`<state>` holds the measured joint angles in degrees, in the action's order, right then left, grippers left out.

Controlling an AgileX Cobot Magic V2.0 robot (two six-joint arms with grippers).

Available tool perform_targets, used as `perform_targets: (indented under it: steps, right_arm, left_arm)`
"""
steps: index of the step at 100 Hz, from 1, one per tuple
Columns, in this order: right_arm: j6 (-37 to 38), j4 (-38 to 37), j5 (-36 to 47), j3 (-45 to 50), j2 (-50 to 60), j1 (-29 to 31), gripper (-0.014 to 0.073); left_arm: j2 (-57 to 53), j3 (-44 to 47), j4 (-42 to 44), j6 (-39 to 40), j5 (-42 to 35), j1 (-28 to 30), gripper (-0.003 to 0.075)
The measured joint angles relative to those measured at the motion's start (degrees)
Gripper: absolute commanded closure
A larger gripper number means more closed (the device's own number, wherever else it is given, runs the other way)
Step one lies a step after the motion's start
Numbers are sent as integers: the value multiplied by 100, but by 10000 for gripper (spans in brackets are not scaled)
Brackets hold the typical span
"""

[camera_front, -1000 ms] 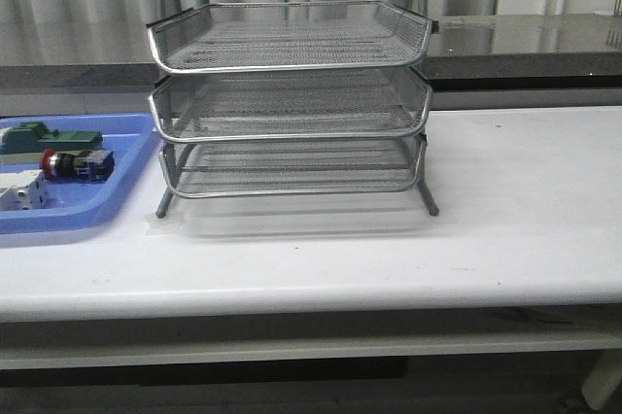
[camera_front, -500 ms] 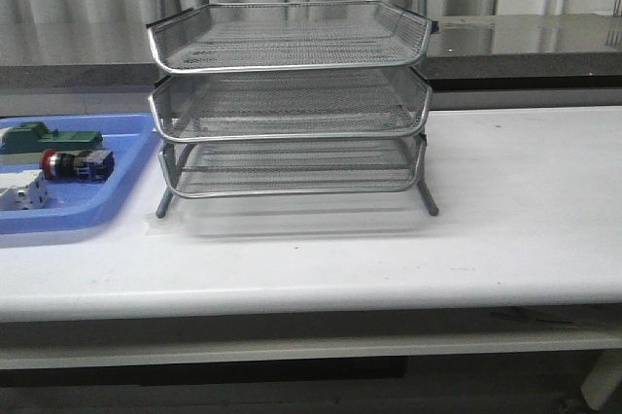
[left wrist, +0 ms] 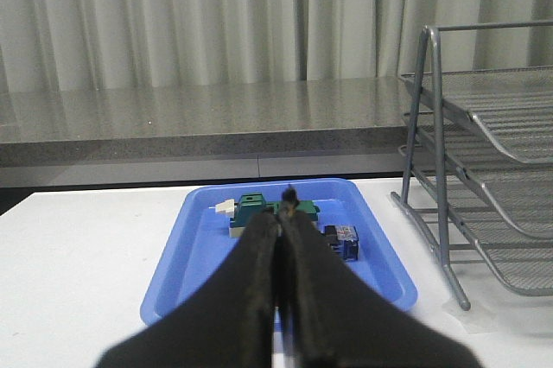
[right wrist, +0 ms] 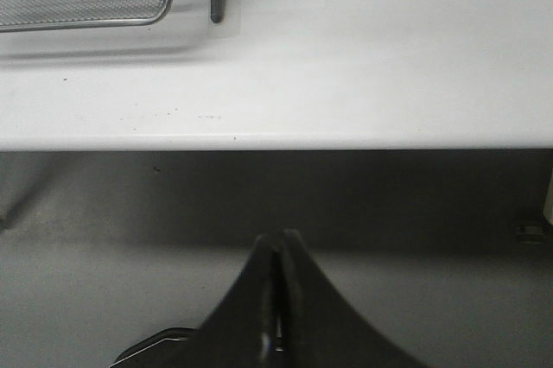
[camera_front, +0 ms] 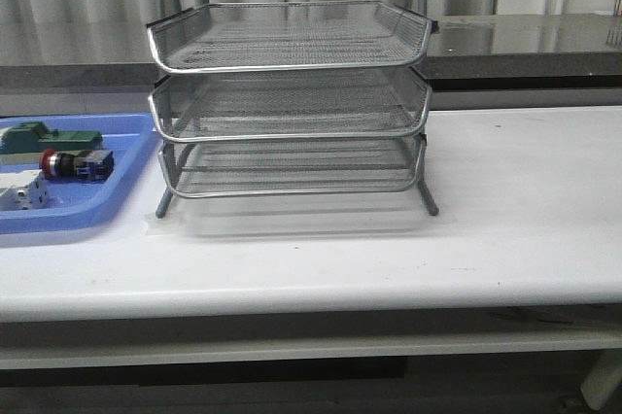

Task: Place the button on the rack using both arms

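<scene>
A white table [camera_front: 505,210] fills the front view, with a three-tier silver wire-mesh rack [camera_front: 290,103] standing near its centre on thin metal legs, all three mesh trays stacked one above another. At nine o'clock from the rack, just beside its left legs, a flat blue tray [camera_front: 92,205] lies on the table. The button [camera_front: 76,163] lies on its side in that tray, its red head pointing toward nine o'clock and its blue block toward three o'clock, nearest the rack. A green block [camera_front: 53,138] lies in the tray at twelve o'clock from the button, and a white block [camera_front: 21,193] lies at about seven o'clock from it. Neither arm appears in the front view. In the left wrist view, the left gripper [left wrist: 282,221] hangs over the near end of the blue tray, its two black fingers pressed together with nothing between them; the button's blue block shows just past the fingertips, apart from them. In the right wrist view, the right gripper [right wrist: 278,243] sits above and in front of the table's front edge, fingers likewise pressed together and holding nothing, with one rack leg and a corner of the lowest mesh tray visible beyond.
</scene>
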<state>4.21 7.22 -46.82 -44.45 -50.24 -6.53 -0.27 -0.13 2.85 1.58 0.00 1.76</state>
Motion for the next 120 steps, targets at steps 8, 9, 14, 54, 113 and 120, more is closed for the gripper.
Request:
perform_targets:
  steps: [8, 9, 14, 54, 113, 120]
  right_arm:
    - [0, 163, 92, 0, -95, 0, 563]
    - [0, 179, 110, 0, -107, 0, 554]
    - [0, 294, 181, 0, -135, 0, 487]
    - [0, 1224, 881, 0, -486, 0, 194]
    - [-2327, 4641, 2193, -208, -2977, -384, 194]
    - [-2660, 4975, 2229, -357, -3258, -393, 194]
  left_arm:
    - [0, 0, 0, 0, 0, 0, 741]
    - [0, 0, 0, 0, 0, 0, 741]
    - [0, 0, 0, 0, 0, 0, 741]
    - [0, 0, 0, 0, 0, 0, 741]
    - [0, 0, 0, 0, 0, 0, 741]
    - [0, 0, 0, 0, 0, 0, 741]
